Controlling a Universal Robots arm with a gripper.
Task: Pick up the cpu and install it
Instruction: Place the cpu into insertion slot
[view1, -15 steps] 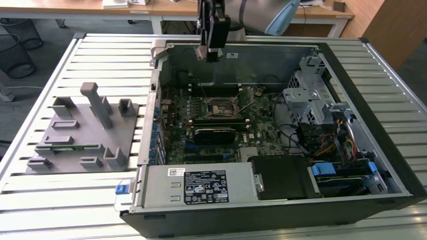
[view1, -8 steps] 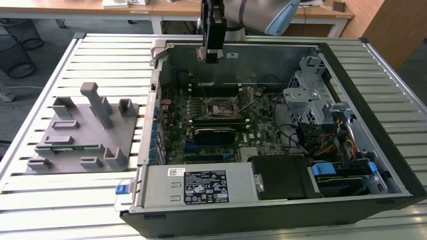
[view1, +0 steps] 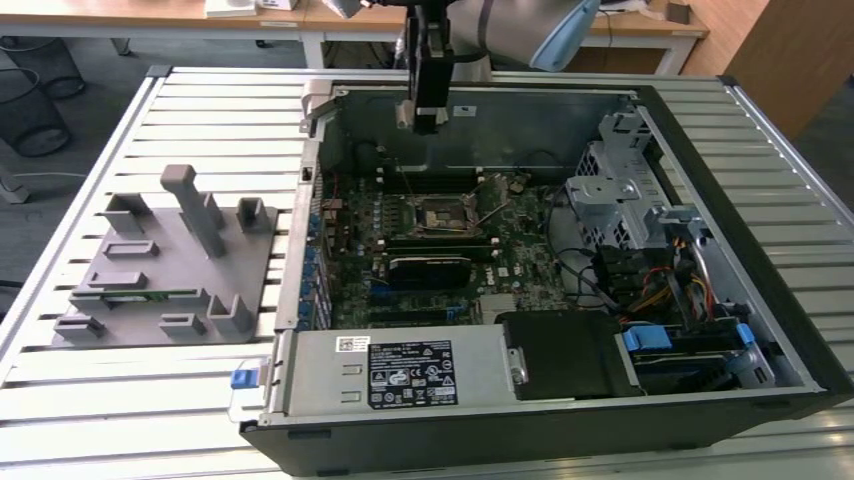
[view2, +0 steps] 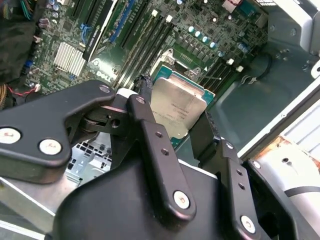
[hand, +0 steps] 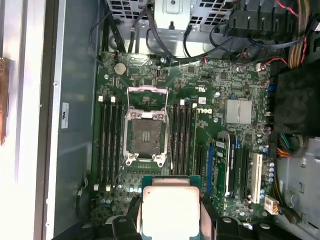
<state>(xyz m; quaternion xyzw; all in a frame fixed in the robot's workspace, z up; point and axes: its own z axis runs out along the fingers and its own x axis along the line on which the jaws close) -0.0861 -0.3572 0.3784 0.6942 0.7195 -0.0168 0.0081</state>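
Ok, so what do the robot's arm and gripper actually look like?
The gripper is matte black, with two long, flat-sided fingers dotted with small holes and silver screws, hinged on chunky black link plates with rounded corners. In the exterior view the arm is a silvery-grey tube with a pale blue joint cap.

An open computer case (view1: 534, 440) lies on its side on a slatted metal table (view1: 214, 110). Inside the case, a green motherboard (view1: 521, 260) covers the floor. A silver power supply (view1: 387, 370) with a printed label sits against the case wall nearest the exterior camera, with a black shroud (view1: 567, 350) just beside it. A metal drive cage (view1: 621, 190) and coloured cables (view1: 647, 285) fill the case's side toward the exterior view's right. Outside the case, toward the exterior view's left, rests a grey moulded fixture (view1: 160, 270).
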